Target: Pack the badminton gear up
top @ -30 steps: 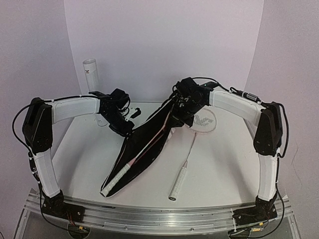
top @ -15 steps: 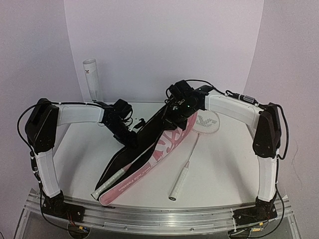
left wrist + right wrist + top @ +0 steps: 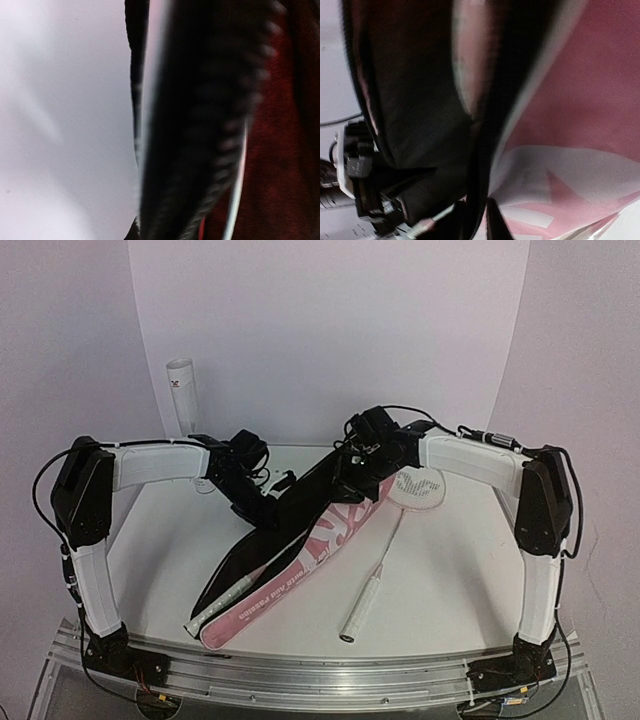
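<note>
The long pink bag (image 3: 300, 565) lies slantwise on the table, its lettered side up and its black zipper edge raised at the far end. One racket is inside it, with the white handle (image 3: 222, 600) and part of the shaft showing in the bag's open side. A second racket (image 3: 357, 615) lies bare on the table to the right, its head beside the bag's far end. My left gripper (image 3: 262, 510) is shut on the bag's black left edge; its wrist view shows that blurred zipper edge (image 3: 200, 150) between the white table and the bag's dark red inside. At the far end, my right gripper (image 3: 350, 483) pinches the zipper edge (image 3: 480, 200).
A tall white tube (image 3: 183, 390) stands at the back left by the wall. Both forearms reach inward over the back half of the table, and the bare racket's handle ends close to the near edge.
The bag has turned from its dark open side to its pink lettered side and has sunk flatter onto the table. My left gripper has slid right along the edge. The bare racket has not moved.
</note>
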Available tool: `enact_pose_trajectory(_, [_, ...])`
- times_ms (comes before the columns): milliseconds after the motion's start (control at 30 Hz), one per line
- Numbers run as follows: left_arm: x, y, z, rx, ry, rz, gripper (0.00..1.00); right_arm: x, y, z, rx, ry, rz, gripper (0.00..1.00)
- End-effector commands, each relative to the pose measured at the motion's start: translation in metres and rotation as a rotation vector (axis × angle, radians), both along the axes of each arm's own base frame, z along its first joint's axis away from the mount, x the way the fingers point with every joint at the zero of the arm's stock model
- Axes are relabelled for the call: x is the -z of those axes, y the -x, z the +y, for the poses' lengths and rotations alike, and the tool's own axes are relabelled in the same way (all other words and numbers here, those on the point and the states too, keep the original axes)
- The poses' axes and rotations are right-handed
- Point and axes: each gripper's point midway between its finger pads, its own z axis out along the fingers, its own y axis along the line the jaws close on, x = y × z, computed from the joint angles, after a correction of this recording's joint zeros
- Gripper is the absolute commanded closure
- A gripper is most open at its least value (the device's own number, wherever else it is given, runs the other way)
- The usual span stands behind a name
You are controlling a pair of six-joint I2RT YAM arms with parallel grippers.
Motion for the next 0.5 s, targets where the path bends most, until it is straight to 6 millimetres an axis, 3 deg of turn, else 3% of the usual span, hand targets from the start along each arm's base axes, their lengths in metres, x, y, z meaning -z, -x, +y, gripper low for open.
enact_pose_trajectory(0, [-0.048, -0.023, -0.006, -0.037, 0.003, -0.114, 1.0, -0.039, 0.012, -0.003, -0.306, 0.009, -0.274, 0.77])
enact_pose_trajectory(100, [-0.06, -0.017, -0.013, -0.008, 0.01, -0.122, 1.0, -0.036, 0.021, -0.014, -0.413, 0.064, -0.356, 0.66])
enact_pose_trajectory(167, [-0.055, -0.013, -0.014, 0.001, 0.014, -0.101, 1.0, -0.036, 0.023, -0.017, -0.46, 0.085, -0.397, 0.59])
enact_pose_trajectory(300, [-0.034, -0.001, -0.013, 0.005, 0.022, -0.037, 1.0, -0.071, 0.022, -0.017, -0.54, 0.087, -0.545, 0.49])
enact_pose_trajectory(467, [-0.04, -0.004, -0.015, 0.006, 0.034, -0.046, 1.0, -0.118, 0.032, -0.025, -0.747, 0.157, -0.843, 0.43])
